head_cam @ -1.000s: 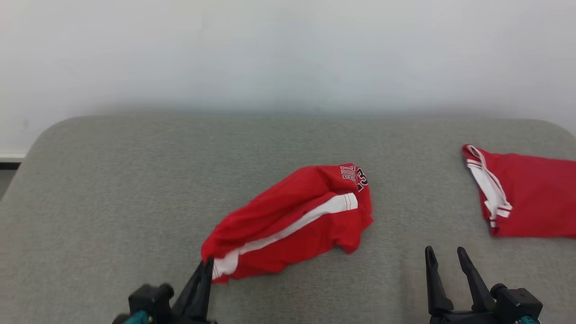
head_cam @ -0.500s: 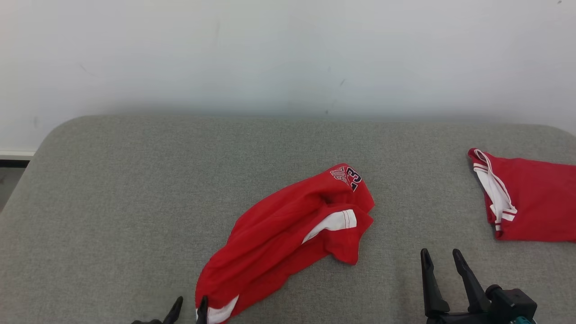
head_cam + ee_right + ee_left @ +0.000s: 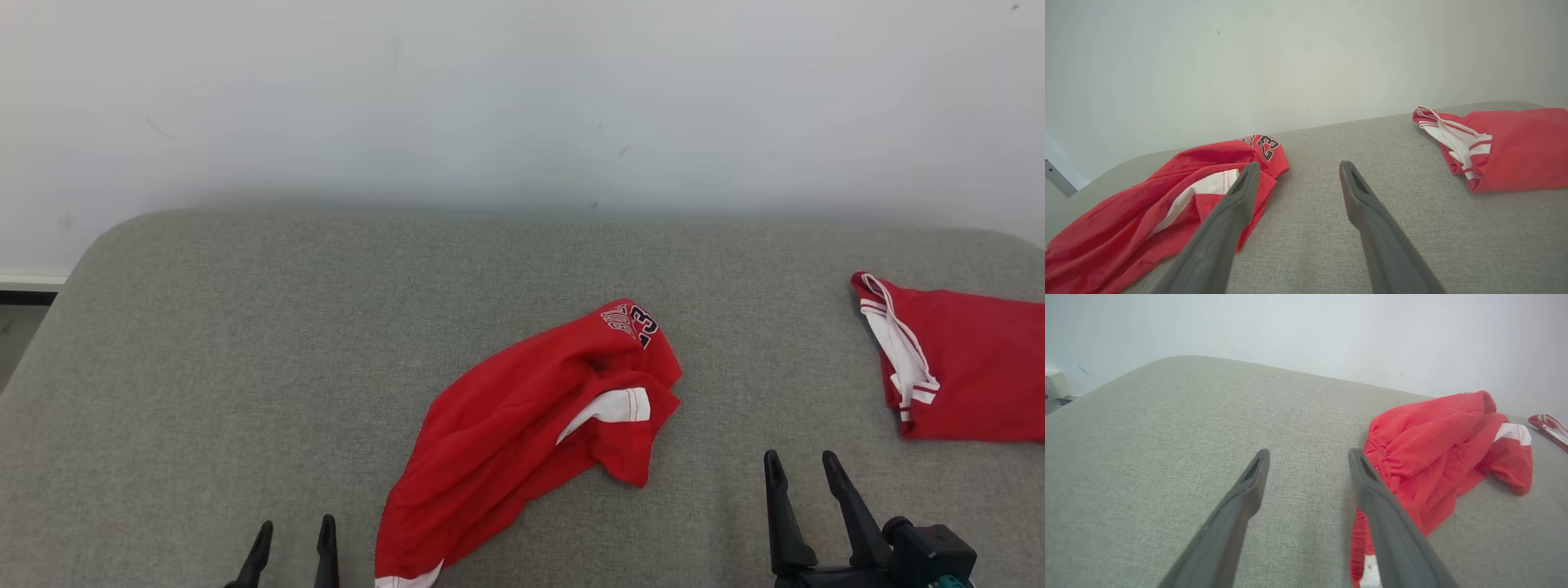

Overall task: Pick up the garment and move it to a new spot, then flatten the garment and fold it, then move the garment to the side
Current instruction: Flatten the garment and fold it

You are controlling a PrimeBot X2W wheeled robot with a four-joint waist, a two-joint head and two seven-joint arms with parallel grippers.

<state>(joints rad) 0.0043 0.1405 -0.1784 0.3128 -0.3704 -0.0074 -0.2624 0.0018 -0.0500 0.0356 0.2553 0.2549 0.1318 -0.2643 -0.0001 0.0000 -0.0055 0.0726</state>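
A crumpled red garment (image 3: 522, 425) with white side stripes and a dark number print lies on the grey padded table, running from the middle toward the front edge. From the left wrist view the same garment (image 3: 1433, 457) sits just right of my fingers. My left gripper (image 3: 295, 531) stands open at the front, just left of the garment's near end, with nothing between its fingers. My right gripper (image 3: 804, 469) is open too, to the right of the garment and empty. In the right wrist view the garment (image 3: 1167, 204) lies at the left.
A second red garment (image 3: 963, 371) with white trim lies folded at the table's right edge; the right wrist view shows this folded garment (image 3: 1506, 147) at the right. The grey table (image 3: 245, 327) has rounded far corners and ends at a white wall (image 3: 522, 98).
My left gripper has opened and let go of the garment's near end, then shifted left of it. The garment's near end has been drawn toward the front edge. The right gripper has stayed put.
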